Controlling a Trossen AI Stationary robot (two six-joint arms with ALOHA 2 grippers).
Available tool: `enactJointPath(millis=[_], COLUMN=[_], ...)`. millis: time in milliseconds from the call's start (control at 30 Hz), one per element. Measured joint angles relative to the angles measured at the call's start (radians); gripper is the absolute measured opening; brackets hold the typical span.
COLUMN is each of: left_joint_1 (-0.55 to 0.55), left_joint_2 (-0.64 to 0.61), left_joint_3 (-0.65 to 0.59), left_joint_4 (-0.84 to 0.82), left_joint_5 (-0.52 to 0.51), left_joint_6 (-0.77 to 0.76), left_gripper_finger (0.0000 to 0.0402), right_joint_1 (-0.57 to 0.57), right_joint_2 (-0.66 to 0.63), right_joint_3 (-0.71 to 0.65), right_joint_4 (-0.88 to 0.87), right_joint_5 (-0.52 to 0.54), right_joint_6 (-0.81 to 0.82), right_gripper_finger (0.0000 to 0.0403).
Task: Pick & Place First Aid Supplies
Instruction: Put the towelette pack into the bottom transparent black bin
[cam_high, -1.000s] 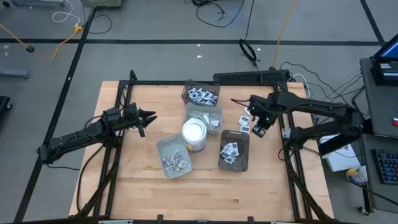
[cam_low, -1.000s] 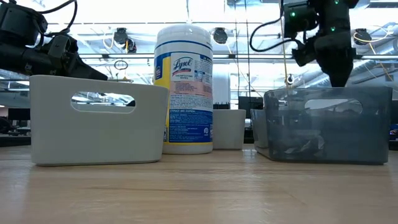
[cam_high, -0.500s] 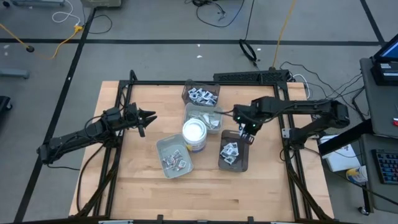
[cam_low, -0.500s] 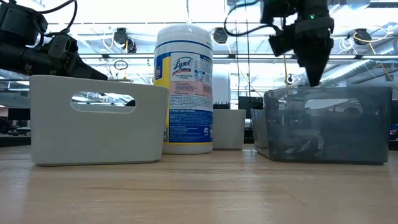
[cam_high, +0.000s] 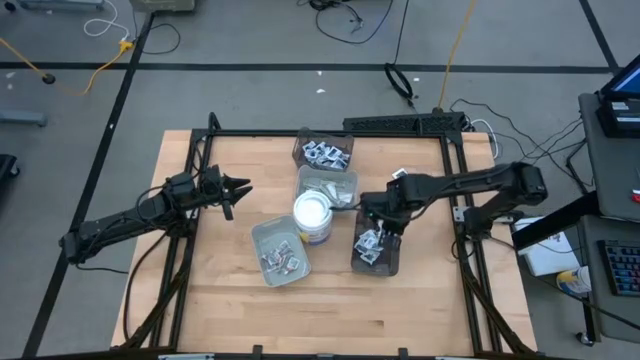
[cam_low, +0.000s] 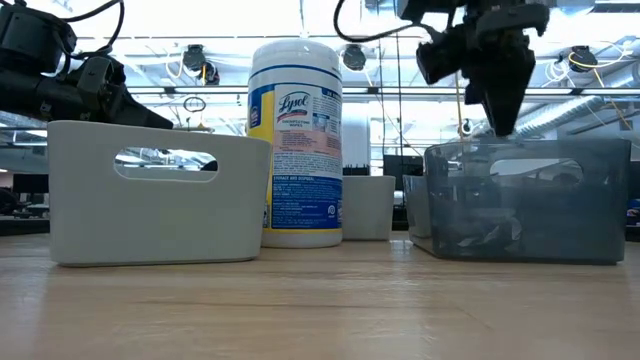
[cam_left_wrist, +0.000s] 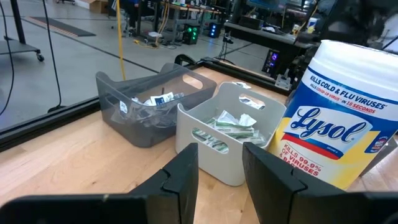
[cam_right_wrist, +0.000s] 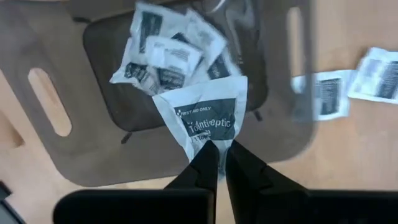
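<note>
Right gripper (cam_right_wrist: 217, 163) is pinched shut on 1 antiseptic towelette packet (cam_right_wrist: 208, 121), hanging right over the dark translucent tray (cam_high: 376, 245) that already holds similar packets. So it's the drop step; next it just needs to open up. Left gripper (cam_left_wrist: 221, 171) idles half open beside the Lysol tub (cam_left_wrist: 339, 121).

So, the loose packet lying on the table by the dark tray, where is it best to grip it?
The loose packet lies flat on the wood beside the dark tray. Probably come straight down and pinch one free edge, away from the tray wall.
</note>
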Motion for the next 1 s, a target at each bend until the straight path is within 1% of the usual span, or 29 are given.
enactJointPath(millis=[200, 300, 400, 500, 567, 667, 867, 1000], left_joint_1=[0.0, 0.0, 0.0, 0.0, 0.0, 0.0, 0.0, 0.0], left_joint_2=[0.0, 0.0, 0.0, 0.0, 0.0, 0.0, 0.0, 0.0], left_joint_3=[0.0, 0.0, 0.0, 0.0, 0.0, 0.0, 0.0, 0.0], left_joint_4=[0.0, 0.0, 0.0, 0.0, 0.0, 0.0, 0.0, 0.0], left_joint_5=[0.0, 0.0, 0.0, 0.0, 0.0, 0.0, 0.0, 0.0], left_joint_6=[0.0, 0.0, 0.0, 0.0, 0.0, 0.0, 0.0, 0.0], left_gripper_finger=[0.0129, 0.0129, 0.0129, 0.0129, 0.0129, 0.0129, 0.0129, 0.0129], right_joint_1=[0.046, 0.066, 0.082, 0.084, 0.084, 0.079, 0.067, 0.045], right_joint_2=[0.034, 0.039, 0.054, 0.048, 0.05, 0.049, 0.046, 0.026], right_joint_3=[-0.072, -0.118, -0.149, -0.16, -0.165, -0.166, -0.166, -0.154], right_joint_4=[0.09, 0.15, 0.164, 0.174, 0.187, 0.201, 0.218, 0.206], right_joint_5=[0.006, 0.052, 0.105, 0.111, 0.111, 0.106, 0.072, 0.053], right_joint_6=[-0.015, -0.018, -0.025, -0.034, -0.04, -0.036, -0.047, -0.047], right_gripper_finger=[0.0009, 0.0009, 0.0009, 0.0012, 0.0022, 0.006, 0.0165, 0.0211])
